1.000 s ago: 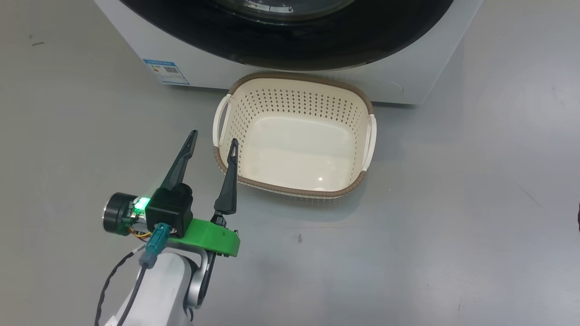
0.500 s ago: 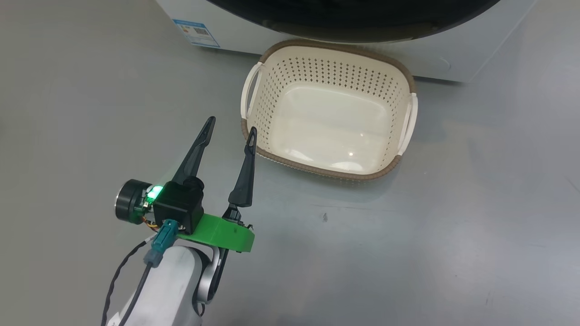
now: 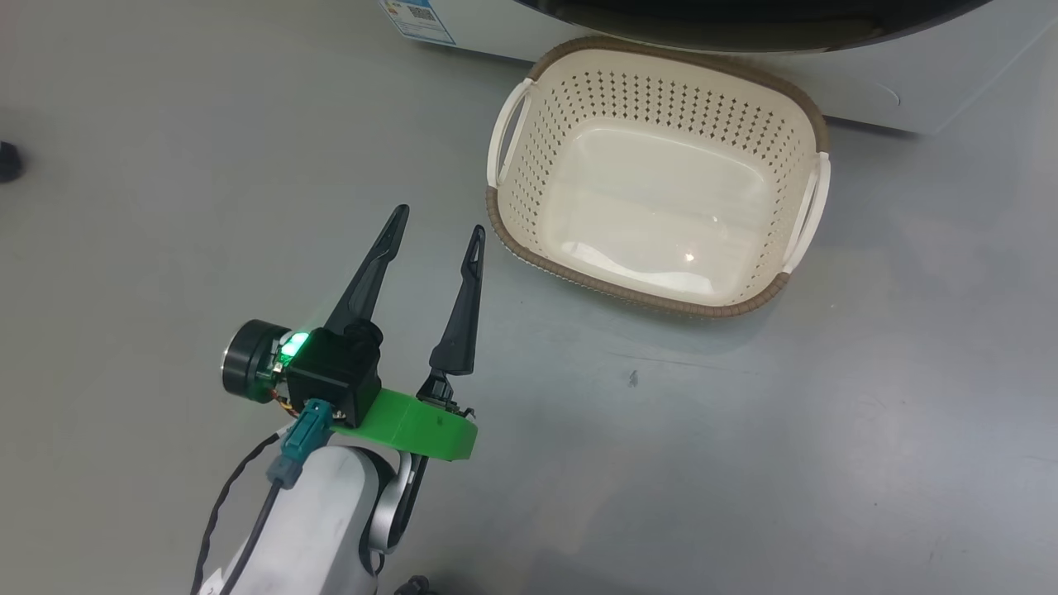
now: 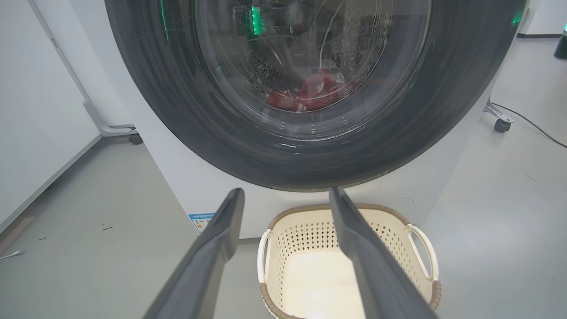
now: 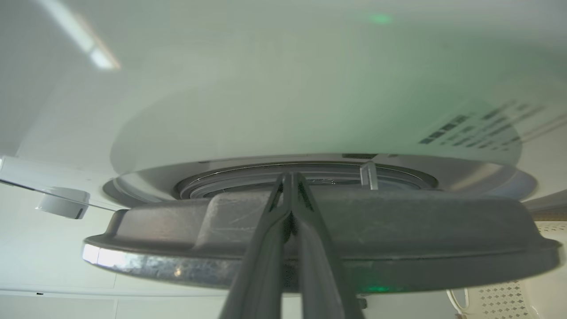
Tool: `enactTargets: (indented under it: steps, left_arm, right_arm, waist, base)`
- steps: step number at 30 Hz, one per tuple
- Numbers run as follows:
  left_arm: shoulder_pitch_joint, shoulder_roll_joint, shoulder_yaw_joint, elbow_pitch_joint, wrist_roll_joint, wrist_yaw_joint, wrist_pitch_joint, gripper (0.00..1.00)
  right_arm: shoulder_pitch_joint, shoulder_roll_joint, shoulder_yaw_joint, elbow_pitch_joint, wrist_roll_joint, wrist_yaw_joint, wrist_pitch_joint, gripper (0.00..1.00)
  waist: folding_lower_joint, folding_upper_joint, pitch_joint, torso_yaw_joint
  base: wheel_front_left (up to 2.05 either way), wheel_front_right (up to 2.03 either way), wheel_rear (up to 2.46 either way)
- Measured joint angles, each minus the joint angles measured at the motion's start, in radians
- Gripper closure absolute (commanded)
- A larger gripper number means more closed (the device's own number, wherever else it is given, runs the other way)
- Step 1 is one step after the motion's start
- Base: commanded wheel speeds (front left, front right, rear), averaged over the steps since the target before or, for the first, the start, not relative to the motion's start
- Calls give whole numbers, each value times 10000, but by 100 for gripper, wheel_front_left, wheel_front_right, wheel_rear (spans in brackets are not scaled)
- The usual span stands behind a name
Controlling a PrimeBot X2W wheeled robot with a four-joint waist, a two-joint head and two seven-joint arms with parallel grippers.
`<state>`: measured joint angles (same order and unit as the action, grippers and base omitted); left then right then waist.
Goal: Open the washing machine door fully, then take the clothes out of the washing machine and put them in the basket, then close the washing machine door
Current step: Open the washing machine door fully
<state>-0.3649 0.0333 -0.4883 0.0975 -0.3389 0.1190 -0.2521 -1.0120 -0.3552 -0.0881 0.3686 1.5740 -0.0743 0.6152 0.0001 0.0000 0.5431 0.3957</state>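
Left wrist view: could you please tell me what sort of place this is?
Probably a lab or test room: a washing machine on bare grey floor, a basket before it, a wheeled stand nearby.

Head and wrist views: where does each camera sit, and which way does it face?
Head: on the head, facing down at the basket; open left gripper shows.
Left wrist: on that arm, faces the washing machine door, clothes behind its glass; own fingers show.
Right wrist: on that arm, close against the door's edge; shut right gripper shows.
Head and left wrist share the basket.
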Motion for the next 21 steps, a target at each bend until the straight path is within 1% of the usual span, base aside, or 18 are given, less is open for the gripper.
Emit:
enactTargets:
  steps: [3, 6, 11, 20, 21]
  left_arm:
    - [0, -2, -6, -8, 0, 0, 0, 0]
    - [-1, -4, -10, -12, 0, 0, 0, 0]
    - [-2, -4, -13, -25, 2, 0, 0, 0]
    - [-22, -6, -2, 50, 138, 0, 0, 0]
    - [-22, -6, 0, 77, 138, 0, 0, 0]
  right_arm:
    - [-104, -19, -29, 178, 31, -6, 13, 100]
    - [-151, -33, -56, 303, 115, -82, 61, 100]
    - [-257, -81, -125, 550, 389, -92, 355, 100]
    - [-253, -303, -130, 849, 963, -167, 1379, 100]
    - [-240, -337, -115, 894, 1097, -167, 1659, 100]
  waist:
    - [0, 0, 51, 58]
    - [0, 0, 62, 78]
    - [0, 0, 58, 100]
    - [0, 0, -42, 67]
    - [0, 0, -67, 46]
  base:
    - [0, 0, 0]
    - [0, 0, 0]
    - [0, 0, 0]
    - [0, 0, 0]
    - [0, 0, 0]
